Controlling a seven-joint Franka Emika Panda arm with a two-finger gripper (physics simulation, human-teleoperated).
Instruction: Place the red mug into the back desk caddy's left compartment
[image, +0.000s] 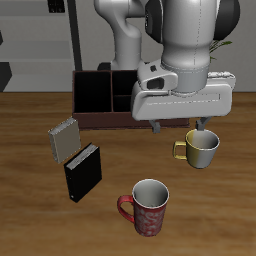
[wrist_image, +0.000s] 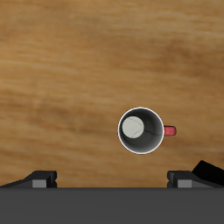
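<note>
1. Red mug (image: 149, 207) stands upright on the surface (image: 30, 215), near the front edge, well apart from the back desk caddy (image: 100, 100). Handle sticks out sideways, toward the black box (image: 83, 172). Not yet gripped.
2. Handling (judged): rigid, prob. ceramic-like, glazed so likely slippery; tall & narrow, so a sideways knock could tip it. Moderate weight, nothing inside as far as wrist view shows.
3. Where to grab: the rim wall, one finger inside, one outside, on the side away from the handle. Alt.: pinch across the handle, but that lets the mug swing. Whole body looks too wide for the claw; can't be sure.
4. Claw (image: 182, 127) hovers high above the surface, w/ the yellowish mug (image: 200, 149) just below/behind it. In wrist view the finger pads (wrist_image: 39, 178) sit wide apart w/ nothing between: released.
5. Hidden/unclear:
- Arm blocks much of the caddy in exterior view; only one end w/ black-walled sections shows, the left one, so the left compartment can be picked out.
- Wrist view shows red mug (wrist_image: 141, 129) from straight above only, grey inside + red handle stub; wall height not readable.
- Small grey patterned box (image: 63, 136) beside the black box: nature unclear.
</note>
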